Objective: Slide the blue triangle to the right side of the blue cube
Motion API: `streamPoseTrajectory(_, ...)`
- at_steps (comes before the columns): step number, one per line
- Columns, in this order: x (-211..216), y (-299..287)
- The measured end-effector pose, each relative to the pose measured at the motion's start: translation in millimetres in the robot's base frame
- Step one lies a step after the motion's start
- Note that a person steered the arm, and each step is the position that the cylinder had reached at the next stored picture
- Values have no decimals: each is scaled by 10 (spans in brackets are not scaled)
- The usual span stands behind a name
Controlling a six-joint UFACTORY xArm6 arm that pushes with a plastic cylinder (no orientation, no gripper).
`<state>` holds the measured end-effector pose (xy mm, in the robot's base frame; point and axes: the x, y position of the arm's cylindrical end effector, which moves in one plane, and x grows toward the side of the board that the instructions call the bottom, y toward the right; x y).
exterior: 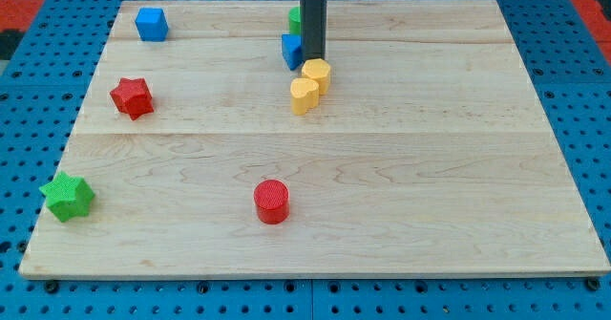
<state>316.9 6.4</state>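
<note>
The blue cube (pixel 151 23) sits near the board's top left corner. The blue triangle (pixel 291 50) lies at the top middle, partly hidden behind my rod. My tip (pixel 313 59) rests right against the triangle's right side, just above the yellow blocks. A green cylinder (pixel 295 17) peeks out behind the rod, just above the triangle.
A yellow hexagon (pixel 317 74) and a yellow heart (pixel 304 96) touch each other just below my tip. A red star (pixel 132 97) is at the left, a green star (pixel 68 197) at the bottom left, a red cylinder (pixel 272 202) at the bottom middle. The wooden board (pixel 430 167) lies on blue pegboard.
</note>
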Motion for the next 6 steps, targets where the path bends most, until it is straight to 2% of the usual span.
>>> streamPoseTrajectory(1,-415,-811)
streamPoseTrajectory(2,-681,-1235)
streamPoseTrajectory(3,-914,-731)
streamPoseTrajectory(4,-1114,-1058)
streamPoseTrajectory(5,-970,-1859)
streamPoseTrajectory(6,-1052,-1689)
